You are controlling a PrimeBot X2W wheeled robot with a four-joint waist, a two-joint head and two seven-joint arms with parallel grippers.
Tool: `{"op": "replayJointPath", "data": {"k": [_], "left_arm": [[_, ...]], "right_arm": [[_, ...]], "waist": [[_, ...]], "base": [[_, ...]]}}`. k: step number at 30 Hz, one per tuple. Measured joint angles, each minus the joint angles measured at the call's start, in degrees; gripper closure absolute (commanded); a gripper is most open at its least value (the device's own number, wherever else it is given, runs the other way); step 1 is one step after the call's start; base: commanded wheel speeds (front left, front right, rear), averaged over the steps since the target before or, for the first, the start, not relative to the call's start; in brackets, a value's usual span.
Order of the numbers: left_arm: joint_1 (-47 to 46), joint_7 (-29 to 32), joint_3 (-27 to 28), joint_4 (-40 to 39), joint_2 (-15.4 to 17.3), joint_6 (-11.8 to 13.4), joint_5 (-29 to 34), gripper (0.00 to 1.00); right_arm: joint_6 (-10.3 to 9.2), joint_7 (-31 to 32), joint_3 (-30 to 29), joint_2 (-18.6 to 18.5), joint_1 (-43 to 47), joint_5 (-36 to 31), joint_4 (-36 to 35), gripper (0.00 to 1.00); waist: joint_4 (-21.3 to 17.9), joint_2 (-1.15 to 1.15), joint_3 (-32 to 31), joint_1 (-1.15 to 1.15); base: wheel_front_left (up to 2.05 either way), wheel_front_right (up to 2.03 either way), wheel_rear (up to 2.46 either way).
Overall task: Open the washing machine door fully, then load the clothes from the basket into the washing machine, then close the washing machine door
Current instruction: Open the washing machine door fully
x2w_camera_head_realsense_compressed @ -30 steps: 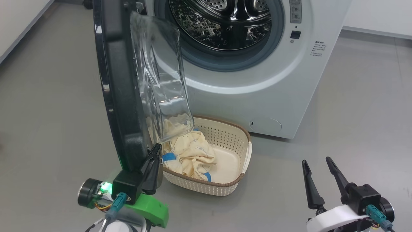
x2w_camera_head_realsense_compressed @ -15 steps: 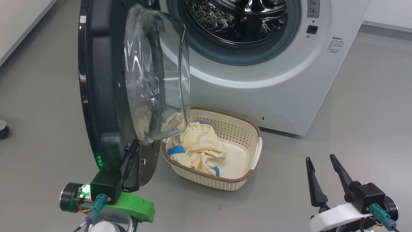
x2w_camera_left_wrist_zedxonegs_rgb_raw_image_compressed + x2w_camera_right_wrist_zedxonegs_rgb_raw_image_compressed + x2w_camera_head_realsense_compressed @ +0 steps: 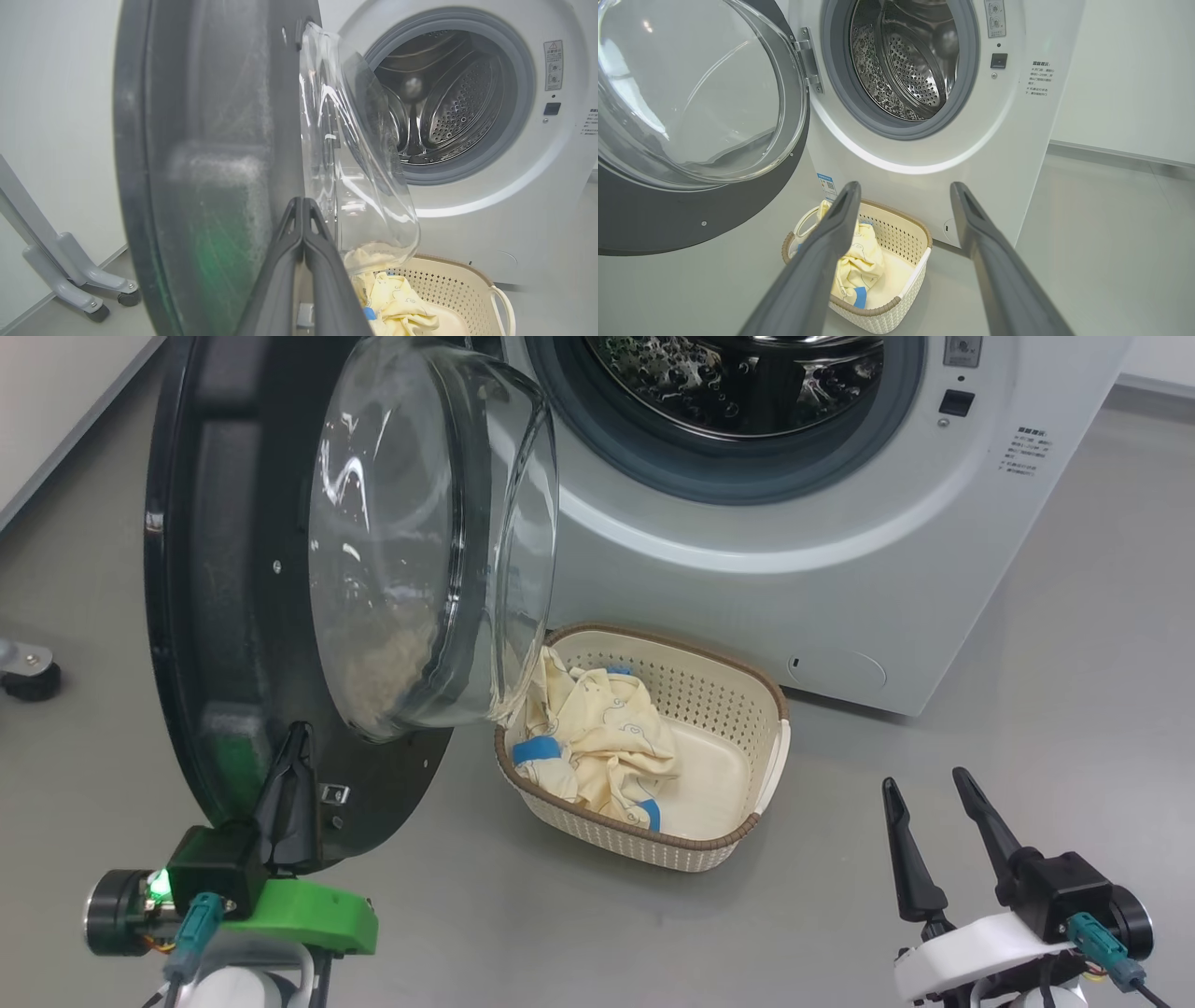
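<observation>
The washing machine (image 3: 747, 579) stands with its steel drum (image 3: 747, 373) exposed. The washing machine door (image 3: 233, 616), a black rim around a bulging glass centre (image 3: 429, 541), is swung out to the left. My left gripper (image 3: 295, 739) is shut, its tips against the door's inner face near the lower edge; the left wrist view has the shut gripper (image 3: 303, 201) against the black rim (image 3: 205, 163). The basket (image 3: 738, 845) sits on the floor before the machine, holding the pale yellow clothes (image 3: 597, 737). My right gripper (image 3: 924, 782) is open and empty, to the right of the basket (image 3: 920, 233).
A caster wheel (image 3: 28, 677) stands on the grey floor at the far left, and grey stand legs (image 3: 70, 275) sit by the wall. A white wall (image 3: 1134, 70) runs right of the machine. The door hinge (image 3: 808, 60) is at the opening's left side.
The door has swung wider open toward the left, with my shut left gripper moving left along with it. The head camera has also shifted. The right gripper has stayed open in place.
</observation>
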Motion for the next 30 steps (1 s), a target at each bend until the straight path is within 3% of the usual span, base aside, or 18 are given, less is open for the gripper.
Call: {"op": "replayJointPath", "data": {"k": [30], "left_arm": [[-9.4, -2.2, 14.8, 6.4, 3.6, 0.2, -5.4, 1.00]], "right_arm": [[0.76, 0.0, -1.9, -1.7, -5.6, -2.6, -2.1, 0.00]], "waist": [[-1.2, 0.00, 9.6, 0.00]], "base": [[0.00, 0.00, 0.00]]}}
